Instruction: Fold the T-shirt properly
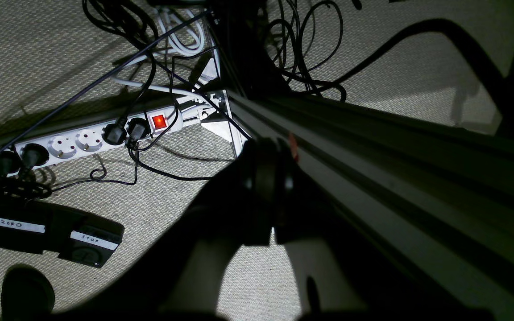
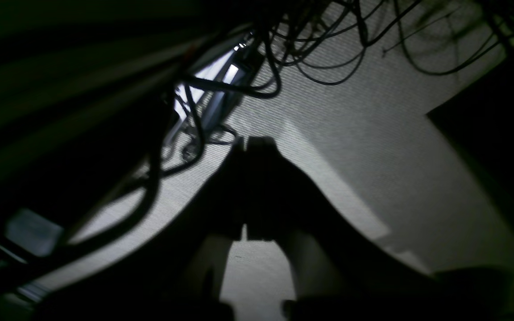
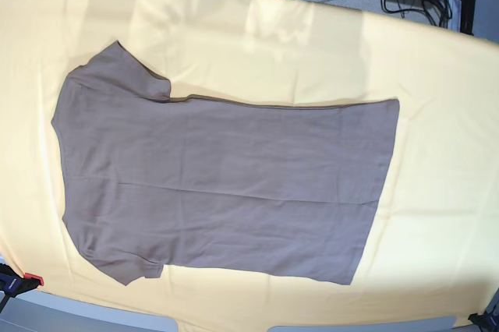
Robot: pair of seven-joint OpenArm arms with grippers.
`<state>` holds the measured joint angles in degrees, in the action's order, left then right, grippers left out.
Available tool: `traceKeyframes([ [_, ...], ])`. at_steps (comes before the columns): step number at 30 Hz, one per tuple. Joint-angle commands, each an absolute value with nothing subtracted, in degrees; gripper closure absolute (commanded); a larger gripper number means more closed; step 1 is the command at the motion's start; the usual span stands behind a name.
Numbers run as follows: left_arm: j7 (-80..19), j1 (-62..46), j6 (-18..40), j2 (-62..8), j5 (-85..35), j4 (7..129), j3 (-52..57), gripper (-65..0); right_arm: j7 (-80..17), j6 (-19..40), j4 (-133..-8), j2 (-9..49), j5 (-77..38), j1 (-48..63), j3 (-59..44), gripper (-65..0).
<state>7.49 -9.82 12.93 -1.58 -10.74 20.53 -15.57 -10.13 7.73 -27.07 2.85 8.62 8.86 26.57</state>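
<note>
**Inspector A:** Location of the T-shirt (image 3: pixel 226 184)?

**Inspector B:** It lies spread flat on the pale yellow cloth (image 3: pixel 437 98) covering the tabletop, roughly central. Its long axis runs between the base view's left and right edges: sleeves and shoulders toward the left edge, straight bottom hem toward the right edge. No fold is made yet.

**Inspector A:** And the end effectors?

**Inspector B:** Both appear in part at the base view's top edge. Both wrist views look down at carpeted floor (image 1: pixel 248 285), so both arms hang just beyond the tabletop's edge. The left end effector (image 1: pixel 269 187) is clenched, holding nothing, beside a metal frame rail (image 1: pixel 373 147) with a power strip (image 1: pixel 83 142) on the floor nearby. The right end effector (image 2: pixel 250 191) is likewise clenched and empty, in heavy shadow among cables (image 2: pixel 310 49).

**Inspector A:** Which arm is nearer the garment?

**Inspector B:** Cannot be determined. In my judgement, the left arm serves the hem end and the right arm the sleeve end; both must come in over the table first.
</note>
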Motion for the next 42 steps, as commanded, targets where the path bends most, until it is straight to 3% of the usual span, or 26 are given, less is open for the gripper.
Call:
traceKeyframes([
  [1,7.7,-10.1,14.4,-0.8,-11.0,21.0,-15.6,0.0,-10.4,7.9,-27.6,2.9,9.3,8.9,26.6,0.0],
  [9,7.1,-10.1,14.4,-0.8,-11.0,22.1,-15.6,0.0,-10.4,7.9,-27.6,2.9,9.3,8.9,26.6,0.0],
  [18,-8.1,-15.5,12.4,-1.3,-7.7,35.2,-15.6,0.0,-17.2,10.8,-31.3,4.3,10.6,12.1,26.6,0.0],
  [24,-9.5,-23.8,9.3,-5.5,-6.0,48.0,-15.7,0.0,-18.5,11.3,-45.4,9.0,10.7,23.3,26.6,0.0],
  [30,-11.3,-34.2,9.4,-12.7,-7.1,63.3,-15.7,0.0,-28.9,11.0,-64.9,13.9,9.1,36.2,26.6,0.0],
  [36,-13.9,-44.8,9.3,-20.2,-7.6,80.8,-15.7,0.0,-34.7,7.4,-85.8,19.0,8.8,48.9,26.6,0.0],
  [42,-17.4,-53.8,5.2,-27.5,-2.5,97.6,-14.3,0.0,-40.0,1.3,-104.9,25.3,9.8,59.8,26.6,0.0],
])
